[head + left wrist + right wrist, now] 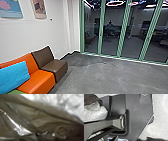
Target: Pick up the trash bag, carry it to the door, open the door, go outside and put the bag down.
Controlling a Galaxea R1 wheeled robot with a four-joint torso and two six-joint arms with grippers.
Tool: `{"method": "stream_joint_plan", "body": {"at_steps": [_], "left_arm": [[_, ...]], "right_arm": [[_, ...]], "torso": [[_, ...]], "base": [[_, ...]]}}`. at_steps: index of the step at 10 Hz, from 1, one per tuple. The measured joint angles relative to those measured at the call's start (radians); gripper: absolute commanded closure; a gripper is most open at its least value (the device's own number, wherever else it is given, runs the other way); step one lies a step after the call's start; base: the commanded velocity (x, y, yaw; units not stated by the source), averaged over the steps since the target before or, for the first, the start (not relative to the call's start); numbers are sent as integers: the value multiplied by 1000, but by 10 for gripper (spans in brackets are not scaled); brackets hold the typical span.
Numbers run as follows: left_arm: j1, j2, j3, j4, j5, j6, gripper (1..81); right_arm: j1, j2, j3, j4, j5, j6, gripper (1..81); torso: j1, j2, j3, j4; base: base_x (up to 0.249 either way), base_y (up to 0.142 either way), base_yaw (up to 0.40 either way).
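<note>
1. Trash bag (pixel 41 117) is showing up really close at the left wrist, all dark, see-through brownish film with shiny creases. Over by the robot's base plate (pixel 137 112), what I'm taking for the same bag is bunching up beside some pale crumpled plastic (pixel 95 112). Whether that pale stuff is part of the bag, I'm honestly not able to tell.

2. Claws: I'm not able to tell what either one is doing, left claw or right claw. The bag is sitting so near the left wrist that I'm guessing that side is carrying it, but I'm not seeing an actual pinch.

3. Handling, my guess: it's looking light, floppy and kinda slippery. Thin film like that is probably going to stretch or rip if it's snagging on something, so I'd be going for the gathered neck, a thick bunch of folds rather than one loose layer. Keeping it from swinging into the base would be smart too.

4. Brands, labels, writing: I'm reading nothing on the bag. Two posters (pixel 11 8) (pixel 40 8) are hanging on the white wall (pixel 30 32), but I'm not making out any words.

5. Surroundings: green-framed glass panels (pixel 122 32) are standing closed across the grey floor (pixel 100 75), with orange (pixel 38 81) and brown seats (pixel 56 68) lining the wall. Whether those panels are hiding the exit door, I'm not sure.
</note>
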Motion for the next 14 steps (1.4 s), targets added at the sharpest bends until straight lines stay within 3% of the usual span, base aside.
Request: {"method": "stream_joint_plan", "body": {"at_steps": [14], "left_arm": [[0, 7, -3, 0, 0, 0, 811]], "right_arm": [[0, 6, -7, 0, 4, 0, 10]], "torso": [[0, 0, 0, 0]], "base": [[0, 0, -338]]}}
